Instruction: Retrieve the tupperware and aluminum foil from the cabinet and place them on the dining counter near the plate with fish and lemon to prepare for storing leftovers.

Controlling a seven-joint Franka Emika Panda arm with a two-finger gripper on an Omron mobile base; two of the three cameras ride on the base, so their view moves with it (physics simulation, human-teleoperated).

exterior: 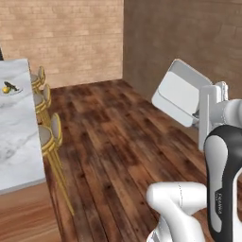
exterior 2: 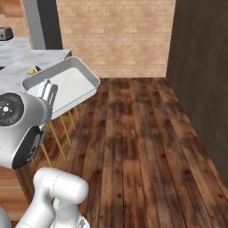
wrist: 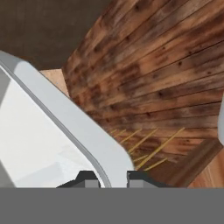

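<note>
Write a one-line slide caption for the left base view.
Gripper shut on the rim of the tupperware, held tilted above the wooden floor, dining counter with the plate at left.

Home kitchen: marble dining counter (exterior: pixel 16 142), stools (exterior: pixel 49 137)

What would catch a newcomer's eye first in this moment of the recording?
The tupperware held up in the air, tilted, with the gripper shut on its rim, over the brown plank floor. Next, the dining counter along the left of the left base view, with the plate with fish and lemon near its far end and yellow-framed stools tucked beside it.
</note>
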